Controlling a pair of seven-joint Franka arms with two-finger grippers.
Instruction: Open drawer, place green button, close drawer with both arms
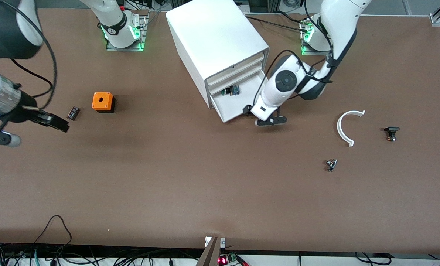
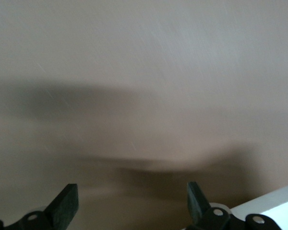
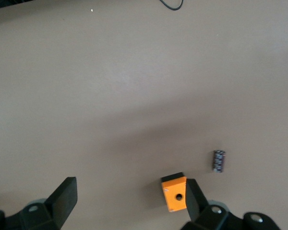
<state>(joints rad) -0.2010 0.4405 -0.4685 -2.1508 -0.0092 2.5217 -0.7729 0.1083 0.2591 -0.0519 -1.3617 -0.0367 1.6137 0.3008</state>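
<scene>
The white cabinet (image 1: 216, 40) stands at the robots' side of the table. Its lowest drawer (image 1: 236, 107) is pulled out. The button (image 1: 231, 90), green cap on a dark body, lies inside it near the cabinet's face. My left gripper (image 1: 261, 117) is open and empty, low at the drawer's front corner toward the left arm's end. Its wrist view shows the open fingers (image 2: 67, 206) over bare table, with a white edge of the drawer (image 2: 273, 203) beside one finger. My right gripper (image 1: 55, 123) is open and empty, up over the table near the right arm's end. In its wrist view (image 3: 129, 201) nothing lies between the fingers.
An orange box with a hole (image 1: 103, 102) (image 3: 174, 192) and a small dark part (image 1: 73, 113) (image 3: 219, 160) lie near the right gripper. Toward the left arm's end lie a white curved piece (image 1: 347, 127), a black-capped part (image 1: 391, 133) and a small metal part (image 1: 331, 164).
</scene>
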